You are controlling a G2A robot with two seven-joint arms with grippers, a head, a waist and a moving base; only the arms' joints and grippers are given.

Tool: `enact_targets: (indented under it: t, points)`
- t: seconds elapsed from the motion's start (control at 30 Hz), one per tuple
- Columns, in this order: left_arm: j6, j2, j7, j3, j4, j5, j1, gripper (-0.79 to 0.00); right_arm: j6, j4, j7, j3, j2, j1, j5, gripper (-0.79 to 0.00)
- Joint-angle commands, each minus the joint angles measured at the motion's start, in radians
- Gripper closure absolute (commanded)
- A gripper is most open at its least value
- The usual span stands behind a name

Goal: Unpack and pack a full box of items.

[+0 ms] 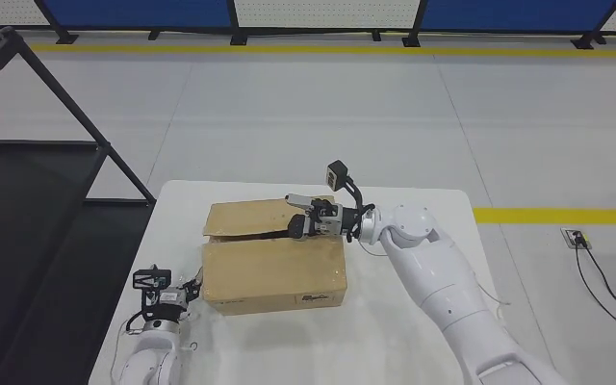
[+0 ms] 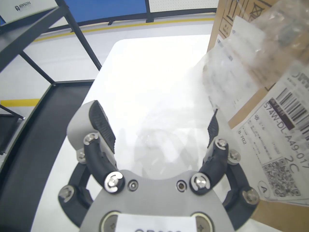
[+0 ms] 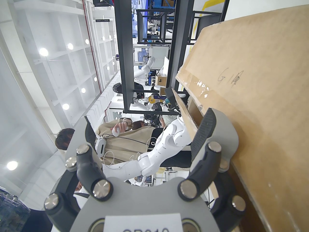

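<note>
Over on the left, the left tool (image 2: 155, 112) sits low by the table (image 1: 289, 346), fingers spread wide and clamping nothing. A clear plastic bag (image 2: 231, 61) leans against the side of the box (image 1: 279, 298) right in front of it, and its lower film spills between those open fingers. That box side carries printed handling symbols (image 2: 241, 3) up top. There is also a white shipping label (image 2: 277, 146) with a barcode, a square code and a line of letters and numbers.

Moving right, the box stands mid-table. Its near flap (image 1: 274, 265) lies flat and the far flap (image 1: 250, 217) is lifted a little, with a dark gap between them. The right tool (image 3: 147, 119) is up at that far flap, released too, with one finger against the cardboard. A handwritten pen scribble (image 3: 230, 78) marks the cardboard face beside it.

My read is that one bag is out and whatever else is inside stays hidden, so most of the job looks undone. I cannot tell whether the box is being opened or closed.
</note>
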Motion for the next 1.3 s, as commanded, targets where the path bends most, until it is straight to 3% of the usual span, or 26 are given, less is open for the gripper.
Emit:
enact_targets:
  t: [0.0, 0.23, 0.4, 0.6, 0.87, 1.03, 1.27]
  points:
    - [0.033, -0.003, -0.001, 0.011, 0.015, 0.032, -0.01, -0.785, 0.0, 0.003, 0.001, -0.002, -0.001, 0.002, 0.002, -0.785]
    - [0.105, -0.009, -0.009, 0.036, 0.092, 0.156, -0.031, -0.785, -0.003, 0.004, 0.001, -0.008, -0.002, 0.006, 0.0, -0.785]
    - [0.013, -0.005, 0.038, 0.043, 0.067, 0.205, 0.0, -0.785, -0.002, 0.003, 0.002, -0.012, -0.003, 0.008, 0.001, -0.785]
    - [0.008, -0.006, 0.039, 0.029, 0.024, 0.227, 0.017, -0.785, -0.005, 0.005, 0.004, -0.019, -0.006, 0.011, 0.005, -0.785]
    - [-0.083, 0.002, 0.038, 0.015, -0.009, 0.292, 0.045, -0.785, -0.011, 0.003, 0.006, -0.014, -0.003, 0.008, 0.005, -0.785]
    - [-0.056, -0.002, 0.025, 0.009, -0.014, 0.294, 0.044, -0.785, -0.006, -0.002, 0.004, -0.013, -0.001, 0.006, 0.005, -0.785]
    - [0.001, -0.016, 0.023, 0.048, 0.031, 0.328, -0.014, -0.785, -0.004, 0.0, 0.005, -0.026, -0.006, 0.013, 0.007, -0.785]
